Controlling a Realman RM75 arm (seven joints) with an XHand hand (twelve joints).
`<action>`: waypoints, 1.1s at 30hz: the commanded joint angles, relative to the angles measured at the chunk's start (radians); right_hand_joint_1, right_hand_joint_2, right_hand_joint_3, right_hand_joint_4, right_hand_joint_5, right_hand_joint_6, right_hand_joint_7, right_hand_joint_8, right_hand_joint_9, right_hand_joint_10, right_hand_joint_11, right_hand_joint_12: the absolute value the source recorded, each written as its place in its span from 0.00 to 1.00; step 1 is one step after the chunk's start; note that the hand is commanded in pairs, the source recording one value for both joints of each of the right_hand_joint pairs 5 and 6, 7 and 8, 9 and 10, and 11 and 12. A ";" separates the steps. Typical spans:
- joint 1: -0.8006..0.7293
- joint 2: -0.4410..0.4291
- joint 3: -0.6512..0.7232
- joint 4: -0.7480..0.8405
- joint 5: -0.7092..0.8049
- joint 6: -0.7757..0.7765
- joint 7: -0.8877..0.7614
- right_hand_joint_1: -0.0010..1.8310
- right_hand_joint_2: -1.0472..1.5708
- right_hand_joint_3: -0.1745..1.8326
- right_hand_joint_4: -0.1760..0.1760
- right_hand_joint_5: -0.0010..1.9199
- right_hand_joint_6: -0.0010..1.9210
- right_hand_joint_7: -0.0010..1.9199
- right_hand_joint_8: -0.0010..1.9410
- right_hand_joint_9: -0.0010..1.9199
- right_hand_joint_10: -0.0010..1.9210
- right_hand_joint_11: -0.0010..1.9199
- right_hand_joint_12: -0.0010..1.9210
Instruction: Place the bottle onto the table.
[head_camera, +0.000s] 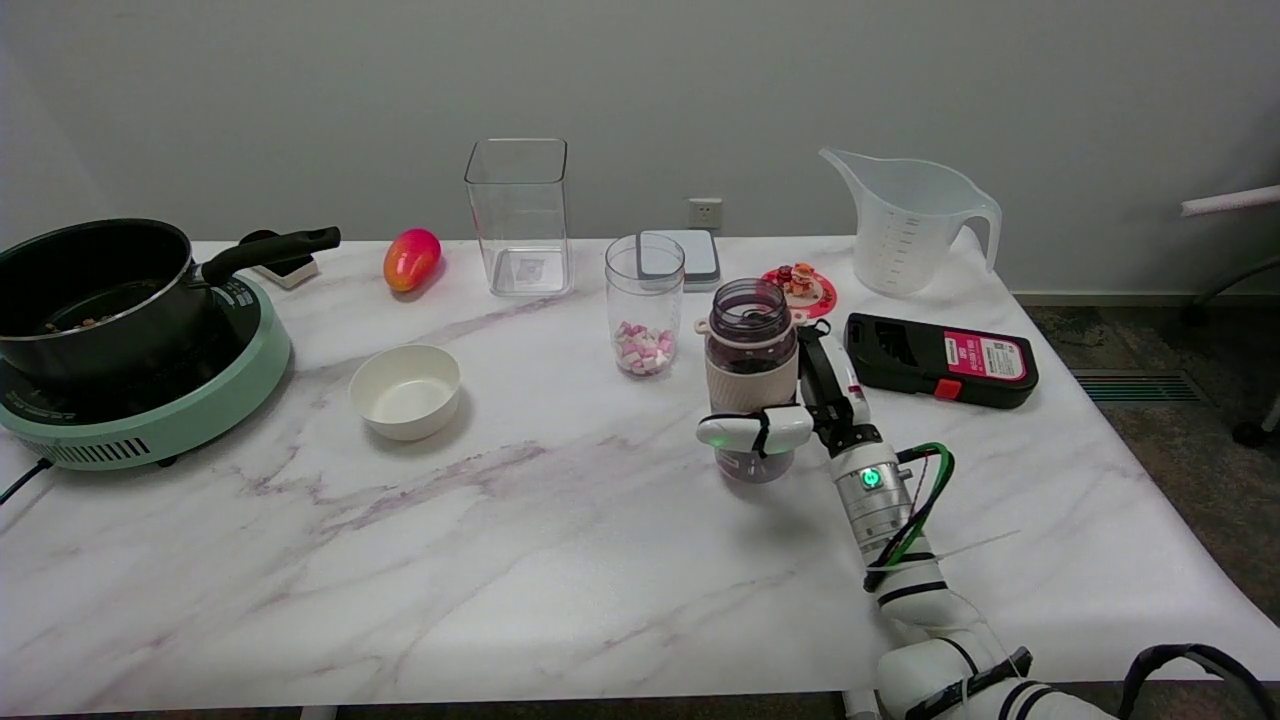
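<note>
Nearest the camera, the white right arm rises from the lower right corner, and its black-and-white hand (800, 405) is wrapped around the dark translucent bottle with a cream sleeve (749, 375), fingers closed across the bottle's lower front. That bottle stands upright and uncapped near the middle of the white marble-patterned desk (500, 560), its base at or just above the surface; which one cannot be told. Just behind and left of it is a clear tall cup holding pink and white pieces (644, 305), and behind that a grey-and-white square lid (682, 255). Close behind the bottle on the right lies a small round red coaster with figurines (802, 287), and right of the hand a flat black case with a red label (940, 360). Farther back are a clear square container (518, 215) and a translucent measuring jug (908, 220). Well to the left sit a white bowl (405, 390), a red-orange mango (411, 258), and a black pot (95, 290) on a green cooker (150, 420). Bare marble stretches across the near half of the desk to its front edge.
</note>
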 joint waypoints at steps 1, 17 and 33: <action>0.036 -0.020 -0.026 -0.048 -0.024 -0.029 0.021 0.63 1.00 0.21 0.50 0.96 0.95 0.90 0.89 0.86 0.86 0.74 0.74; 0.024 -0.011 -0.021 -0.045 -0.027 -0.020 0.023 0.66 0.89 0.38 0.50 0.82 0.82 0.88 0.87 0.84 0.84 0.73 0.73; 0.012 -0.006 -0.019 -0.045 -0.027 -0.013 0.046 0.66 0.59 0.57 0.50 0.58 0.58 0.79 0.79 0.75 0.75 0.59 0.59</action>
